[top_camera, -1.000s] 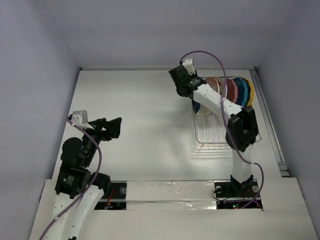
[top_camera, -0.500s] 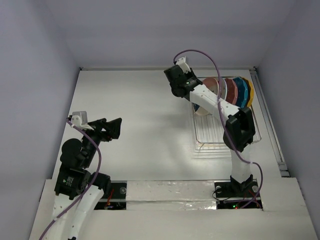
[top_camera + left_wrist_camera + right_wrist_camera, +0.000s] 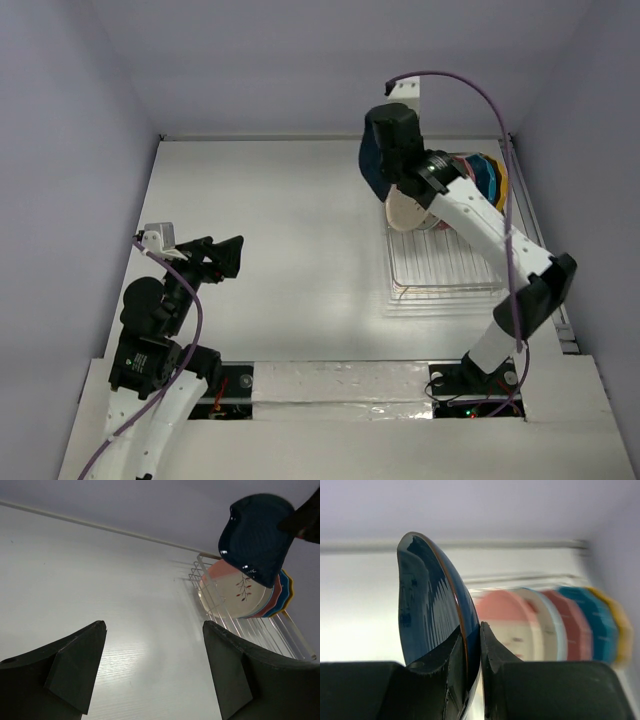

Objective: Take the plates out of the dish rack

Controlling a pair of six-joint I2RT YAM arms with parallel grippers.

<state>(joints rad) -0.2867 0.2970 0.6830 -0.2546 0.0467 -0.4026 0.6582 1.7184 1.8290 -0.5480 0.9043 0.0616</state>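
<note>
Dark blue plate (image 3: 427, 605), right hand (image 3: 471, 630) gripping rim

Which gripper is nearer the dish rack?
Right. The right gripper holds the dark blue plate above the far end of the dish rack; the left gripper hangs open well off to its left.

One camera looks down from above and behind me; both wrist cameras sit low, sharing the racked plates (image 3: 235, 592).

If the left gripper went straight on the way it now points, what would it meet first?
Probably only the bare table: nothing else shows straight ahead of the open left gripper. The dish rack lies off to the right.
</note>
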